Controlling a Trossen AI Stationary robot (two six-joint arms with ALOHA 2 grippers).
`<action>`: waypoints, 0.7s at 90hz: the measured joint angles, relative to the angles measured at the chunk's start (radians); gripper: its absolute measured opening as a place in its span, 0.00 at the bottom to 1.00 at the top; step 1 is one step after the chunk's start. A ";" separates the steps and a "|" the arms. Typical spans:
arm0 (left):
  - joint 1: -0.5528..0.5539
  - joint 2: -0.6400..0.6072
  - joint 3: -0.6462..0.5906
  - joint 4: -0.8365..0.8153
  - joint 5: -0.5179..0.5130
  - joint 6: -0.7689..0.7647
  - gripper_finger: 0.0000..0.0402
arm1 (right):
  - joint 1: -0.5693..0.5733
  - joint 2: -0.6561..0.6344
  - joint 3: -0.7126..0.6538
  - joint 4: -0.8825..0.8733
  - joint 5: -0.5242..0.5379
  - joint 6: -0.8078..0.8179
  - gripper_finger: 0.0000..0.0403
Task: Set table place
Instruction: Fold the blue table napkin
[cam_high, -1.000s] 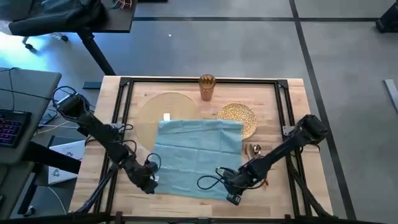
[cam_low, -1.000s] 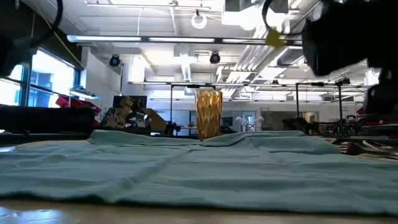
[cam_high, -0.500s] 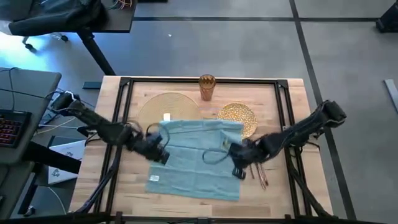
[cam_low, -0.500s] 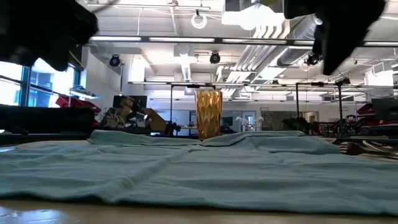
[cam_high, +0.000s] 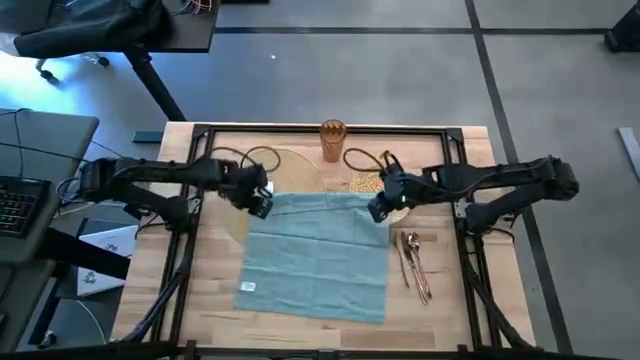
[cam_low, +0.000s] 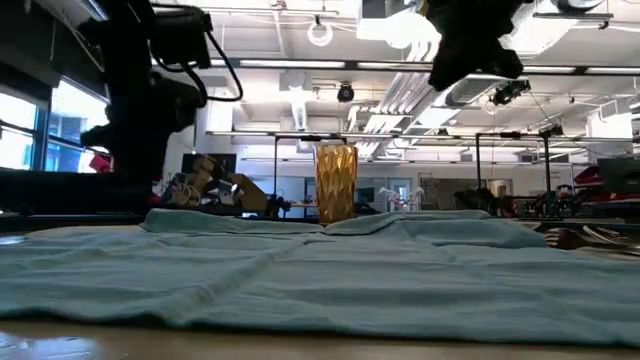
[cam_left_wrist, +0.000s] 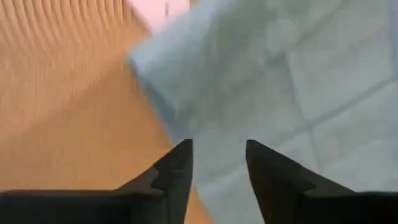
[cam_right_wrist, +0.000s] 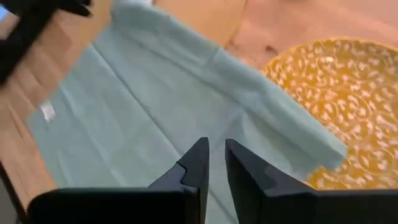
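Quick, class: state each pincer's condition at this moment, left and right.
Left pincer: open, empty, above the teal napkin's far left corner.
Right pincer: fingers slightly apart, empty, above the napkin's far right corner.

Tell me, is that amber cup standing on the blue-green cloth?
No. From above, the amber cup stands on the bare table beyond the far edge of the teal napkin, apart from it.

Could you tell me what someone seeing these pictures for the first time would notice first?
The big teal napkin spread flat across the middle of the table, overlapping the round placemat and the gold plate. The left gripper and right gripper hover over its two far corners, fingers slightly apart. Behind it stands the amber cup; the cutlery lies to its right.
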 joint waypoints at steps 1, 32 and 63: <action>0.007 0.001 -0.005 0.006 0.004 0.005 0.37 | -0.002 0.001 0.000 0.006 -0.001 0.001 0.11; 0.073 0.019 -0.103 0.184 0.049 -0.021 0.38 | -0.033 0.019 0.000 0.038 -0.021 -0.109 0.11; 0.073 0.081 -0.111 0.284 0.033 -0.101 0.11 | -0.097 0.019 0.000 0.036 -0.063 -0.284 0.11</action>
